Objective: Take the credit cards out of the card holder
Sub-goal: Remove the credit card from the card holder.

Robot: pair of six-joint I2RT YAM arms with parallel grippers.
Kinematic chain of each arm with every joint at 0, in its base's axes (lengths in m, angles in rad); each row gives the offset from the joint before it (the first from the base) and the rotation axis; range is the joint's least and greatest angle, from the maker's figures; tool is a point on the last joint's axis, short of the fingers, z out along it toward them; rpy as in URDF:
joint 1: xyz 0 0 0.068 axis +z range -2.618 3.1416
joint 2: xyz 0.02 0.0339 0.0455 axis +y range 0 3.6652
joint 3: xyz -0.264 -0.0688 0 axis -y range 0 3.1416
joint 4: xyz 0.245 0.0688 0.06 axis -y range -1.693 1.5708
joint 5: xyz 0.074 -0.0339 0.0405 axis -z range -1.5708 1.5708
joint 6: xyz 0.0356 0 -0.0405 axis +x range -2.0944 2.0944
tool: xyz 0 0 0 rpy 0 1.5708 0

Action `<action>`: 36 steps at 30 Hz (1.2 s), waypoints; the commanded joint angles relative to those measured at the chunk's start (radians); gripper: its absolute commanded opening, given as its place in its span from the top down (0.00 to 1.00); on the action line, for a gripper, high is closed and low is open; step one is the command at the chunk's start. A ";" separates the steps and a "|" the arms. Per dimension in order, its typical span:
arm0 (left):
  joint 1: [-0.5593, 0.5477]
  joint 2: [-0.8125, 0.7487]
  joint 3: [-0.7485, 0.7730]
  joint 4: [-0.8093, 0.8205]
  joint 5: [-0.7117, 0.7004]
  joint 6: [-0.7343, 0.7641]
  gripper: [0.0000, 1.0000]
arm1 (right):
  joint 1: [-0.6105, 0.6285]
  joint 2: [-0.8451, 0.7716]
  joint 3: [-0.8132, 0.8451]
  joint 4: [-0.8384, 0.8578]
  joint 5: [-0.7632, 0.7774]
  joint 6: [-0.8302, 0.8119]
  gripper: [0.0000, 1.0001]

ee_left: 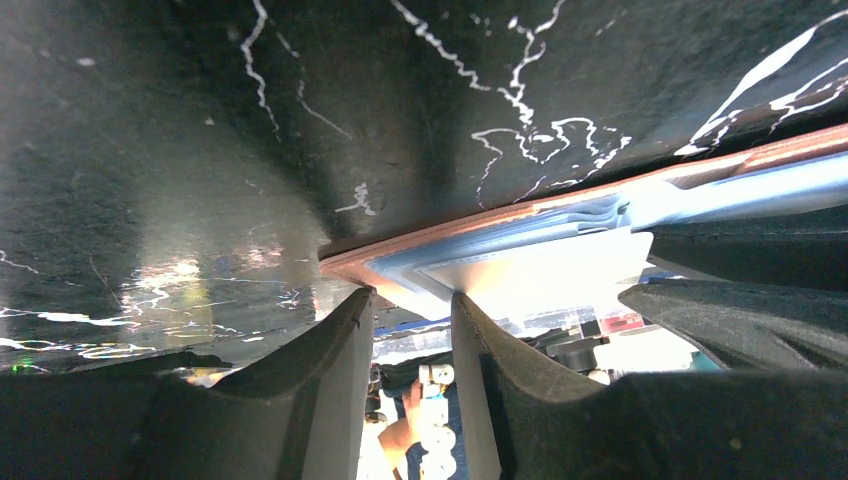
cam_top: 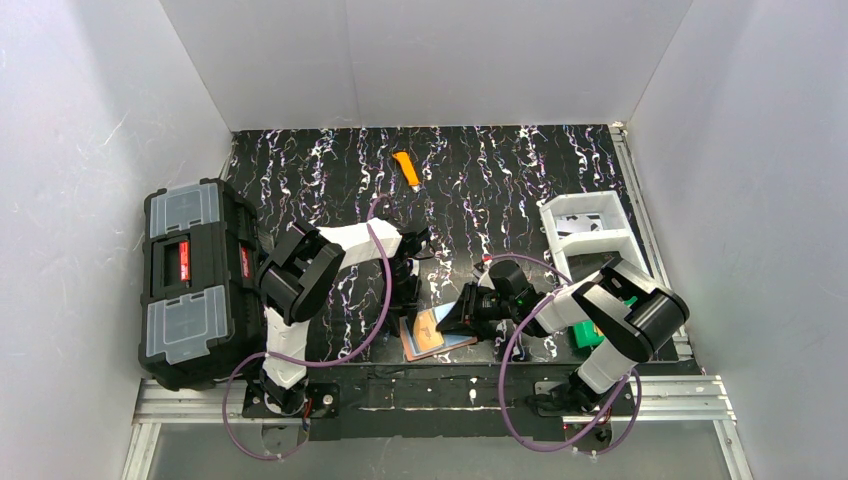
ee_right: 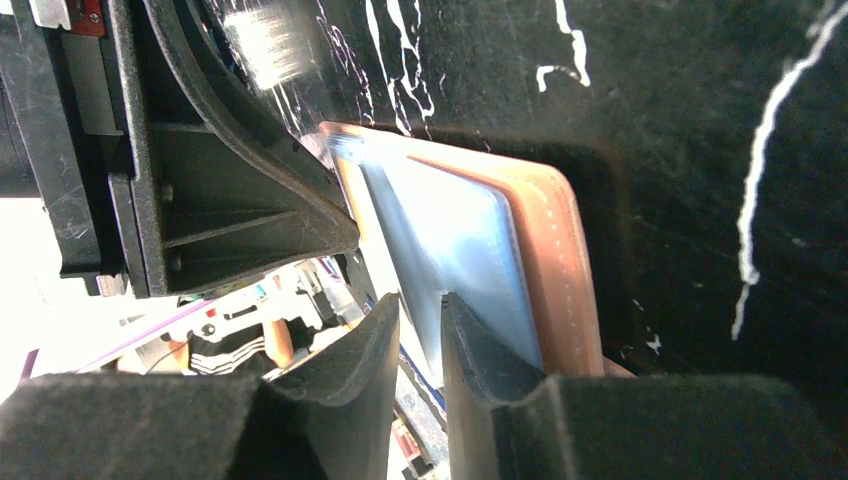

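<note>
evidently the card holder point(ee_right: 565, 270) has a pale blue layer point(ee_right: 450, 240).

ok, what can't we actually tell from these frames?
Card count: top view too small, grippers overlap the card holder; wrist views show only edges.
Right gripper pinching the blue layer or not: fingertip contact unclear, right wrist view.
Left gripper grip: glare washes out the holder's corner, left wrist view.
Green object: mostly behind right arm, top view.

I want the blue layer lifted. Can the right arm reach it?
Probably yes. The right end effector sits at the blue layer, which is part of the card holder; nothing blocks it.
</note>
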 commanded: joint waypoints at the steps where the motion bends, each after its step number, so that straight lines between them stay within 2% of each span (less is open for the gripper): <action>1: -0.007 0.079 -0.043 0.166 -0.184 -0.008 0.67 | -0.004 -0.010 -0.002 -0.051 0.024 -0.036 0.72; 8: -0.006 0.077 -0.046 0.169 -0.181 -0.006 0.67 | -0.004 -0.005 -0.006 -0.027 0.016 -0.029 0.76; 30: -0.006 0.085 -0.041 0.169 -0.174 -0.001 0.68 | 0.031 0.018 0.085 -0.054 -0.030 -0.085 0.76; 36: -0.006 0.082 -0.051 0.169 -0.181 0.001 0.71 | 0.030 0.021 0.060 -0.036 -0.014 -0.065 0.89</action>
